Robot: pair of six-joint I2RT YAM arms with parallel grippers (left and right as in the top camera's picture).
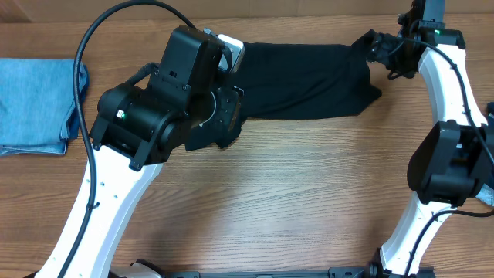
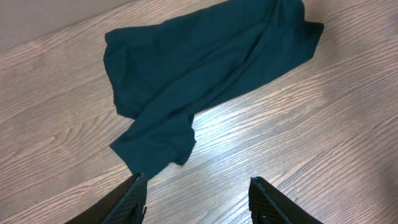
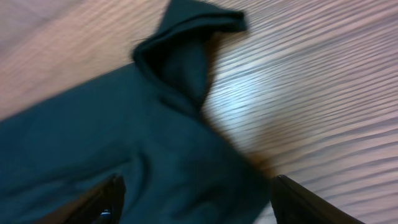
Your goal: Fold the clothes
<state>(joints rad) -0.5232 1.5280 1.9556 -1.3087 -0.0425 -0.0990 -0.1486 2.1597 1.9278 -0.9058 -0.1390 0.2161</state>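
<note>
The clothes in play are a black T-shirt (image 1: 305, 81), spread loosely across the back of the table, bunched at its right end. In the left wrist view the shirt (image 2: 205, 74) lies ahead with one sleeve trailing toward me. My left gripper (image 2: 199, 183) is open over bare wood, its left fingertip (image 2: 138, 186) just short of that sleeve's tip. My right gripper (image 3: 198, 186) stands open just over the shirt's right end (image 3: 124, 143), with cloth lying under the gap and nothing pinched. Overhead, the right gripper (image 1: 376, 48) is at the shirt's far right corner. The left arm (image 1: 166, 100) covers the shirt's left end.
A folded light blue denim piece (image 1: 35, 104) lies at the table's left edge. A black cable (image 1: 81, 85) loops over the left arm. The right arm's white links (image 1: 448, 93) stand along the right side. Bare wooden tabletop (image 1: 293, 193) fills the front half.
</note>
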